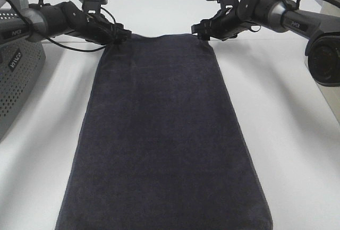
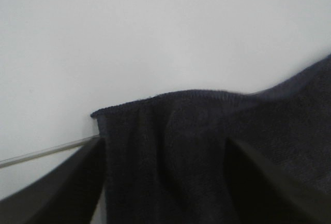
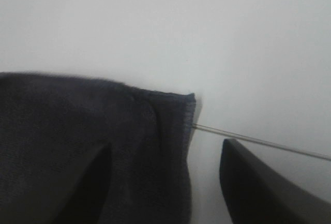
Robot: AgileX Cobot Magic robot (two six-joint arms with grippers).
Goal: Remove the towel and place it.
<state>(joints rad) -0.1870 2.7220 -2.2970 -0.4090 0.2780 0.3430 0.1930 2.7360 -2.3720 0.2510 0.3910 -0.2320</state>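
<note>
Left hand: left hand (image 1: 119, 34) at the towel's far left corner, fingers (image 2: 67, 193) parted with cloth lying between them; clenched or merely straddling the cloth, cannot tell.
Right hand: right hand (image 1: 201, 31) at the far right corner, one finger (image 3: 258, 182) off the cloth on bare surface, the other over the cloth; grip likewise impossible to tell.
Towel: dark towel (image 1: 162, 139) spread flat and lengthwise on the white worktop (image 1: 292, 134), far hem between the two hands, near end running out of the overhead view.
Count: one towel, two hands, one grey perforated basket (image 1: 18, 81).
Edges: far corners (image 2: 98, 114) (image 3: 190, 99) slightly bunched; long sides straight.
Open room: bare worktop right of the towel and beyond the far hem; basket near the towel's left side, apart from it.
</note>
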